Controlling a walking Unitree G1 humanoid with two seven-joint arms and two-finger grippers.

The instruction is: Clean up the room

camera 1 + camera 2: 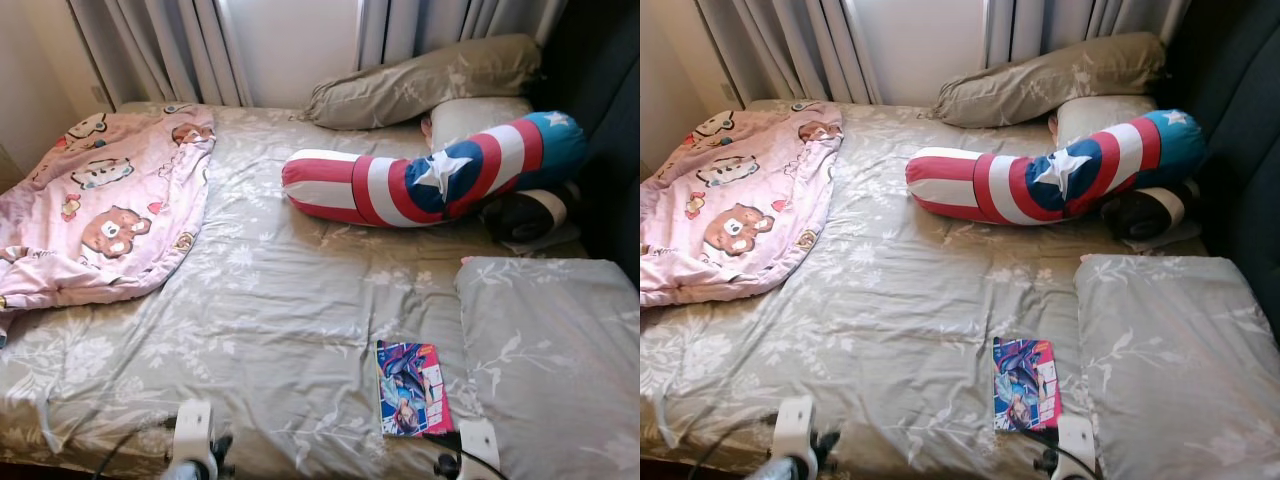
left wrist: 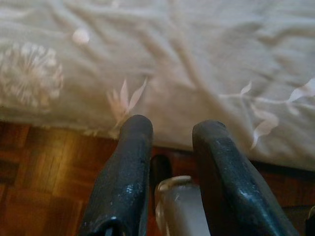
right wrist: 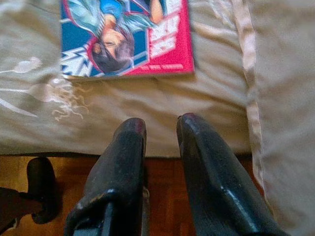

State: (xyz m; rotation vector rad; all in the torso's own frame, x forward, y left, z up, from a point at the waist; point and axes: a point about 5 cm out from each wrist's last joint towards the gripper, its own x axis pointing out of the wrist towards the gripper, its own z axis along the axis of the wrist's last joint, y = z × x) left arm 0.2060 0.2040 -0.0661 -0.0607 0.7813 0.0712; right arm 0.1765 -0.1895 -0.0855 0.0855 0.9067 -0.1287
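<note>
I see the bed [image 1: 270,310] in grey floral sheet, comic [image 1: 408,387] flat near its front edge, just beside the pillow [image 1: 550,360]. My right hand [image 3: 160,125] hangs at the bed edge just short of the comic, fingers slightly apart, empty. Left hand [image 2: 170,128] low by the edge, open, empty. Pink blanket [image 1: 105,205] bunched at left, striped bolster [image 1: 430,170] near headboard

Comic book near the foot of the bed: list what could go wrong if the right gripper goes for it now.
1. The comic book lies flat on the soft sheet, so the right gripper might pinch fabric along with the cover.
2. It lies close to the bed's edge, above the wooden floor; a nudge could slide it off.
3. The pillow sits right beside it and may crowd the approach.
</note>
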